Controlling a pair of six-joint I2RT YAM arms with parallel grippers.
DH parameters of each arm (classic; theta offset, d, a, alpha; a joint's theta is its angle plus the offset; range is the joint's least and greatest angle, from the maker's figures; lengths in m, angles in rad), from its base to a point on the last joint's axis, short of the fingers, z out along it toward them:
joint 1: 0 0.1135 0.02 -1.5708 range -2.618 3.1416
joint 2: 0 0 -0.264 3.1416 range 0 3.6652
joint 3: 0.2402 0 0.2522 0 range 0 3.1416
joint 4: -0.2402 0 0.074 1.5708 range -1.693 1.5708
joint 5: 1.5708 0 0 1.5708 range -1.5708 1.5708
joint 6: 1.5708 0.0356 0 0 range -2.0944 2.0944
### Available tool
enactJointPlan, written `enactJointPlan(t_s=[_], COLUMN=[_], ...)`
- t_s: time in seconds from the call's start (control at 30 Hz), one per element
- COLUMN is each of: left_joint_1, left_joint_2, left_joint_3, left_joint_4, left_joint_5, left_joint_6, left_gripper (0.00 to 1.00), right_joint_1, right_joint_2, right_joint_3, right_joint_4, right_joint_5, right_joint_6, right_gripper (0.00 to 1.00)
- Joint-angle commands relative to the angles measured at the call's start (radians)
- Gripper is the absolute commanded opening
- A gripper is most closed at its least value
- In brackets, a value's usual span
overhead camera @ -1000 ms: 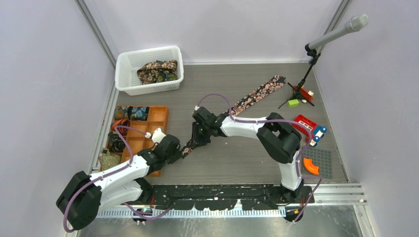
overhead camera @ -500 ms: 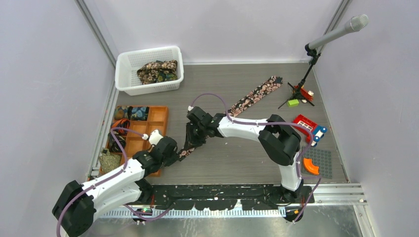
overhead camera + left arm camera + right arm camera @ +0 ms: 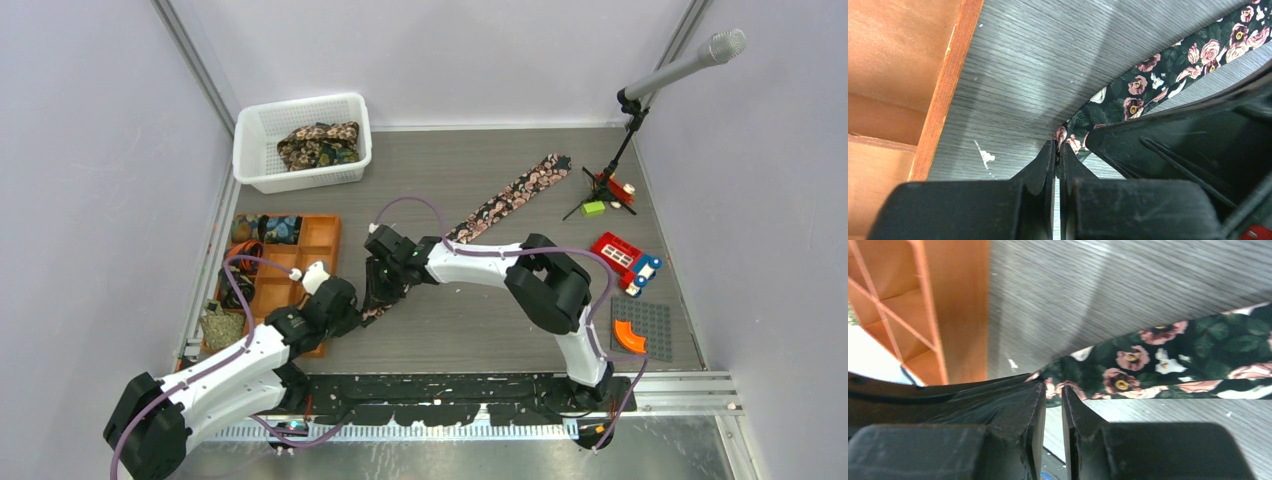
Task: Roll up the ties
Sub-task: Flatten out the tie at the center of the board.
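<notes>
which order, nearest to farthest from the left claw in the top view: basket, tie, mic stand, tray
1. tie, its near end pinched in the left claw
2. tray, just to the claw's left
3. basket, back left
4. mic stand, far back right

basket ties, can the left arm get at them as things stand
Probably not yet: the left hand is shut on the tip of the floral tie, well short of the white basket.
</notes>
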Motion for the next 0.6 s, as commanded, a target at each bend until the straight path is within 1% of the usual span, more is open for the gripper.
enactJointPlan(t_s=[0.0, 0.03, 0.07, 0.17, 0.2, 0.23, 0.37, 0.57], left_joint_1=[0.003, 0.004, 0.003, 0.003, 0.003, 0.002, 0.003, 0.004], left_joint_2=[-0.012, -0.011, -0.010, -0.001, 0.004, 0.006, 0.015, 0.020], left_joint_3=[-0.002, -0.003, -0.003, 0.000, 0.001, 0.003, 0.003, -0.012], left_joint_4=[0.005, 0.005, 0.004, -0.006, -0.005, -0.005, 0.000, 0.003], left_joint_5=[-0.001, -0.003, -0.004, -0.005, -0.001, 0.002, 0.009, -0.007], left_joint_6=[0.021, 0.018, 0.013, -0.012, -0.018, -0.025, -0.042, -0.088], left_gripper=[0.02, 0.05, 0.11, 0.36, 0.43, 0.45, 0.45, 0.35], right_joint_1=[0.008, 0.009, 0.011, 0.019, 0.021, 0.023, 0.029, 0.031], right_joint_2=[-0.009, -0.013, -0.016, -0.021, -0.021, -0.021, -0.011, -0.025], right_joint_3=[-0.033, -0.047, -0.061, -0.083, -0.088, -0.092, -0.104, -0.122], right_joint_4=[-0.019, -0.016, -0.012, -0.005, -0.003, 0.000, 0.010, 0.004], right_joint_5=[0.063, 0.071, 0.076, 0.089, 0.092, 0.095, 0.103, 0.129], right_joint_6=[0.025, 0.032, 0.039, 0.053, 0.057, 0.061, 0.081, 0.094], right_gripper=[0.23, 0.23, 0.23, 0.23, 0.22, 0.22, 0.22, 0.22])
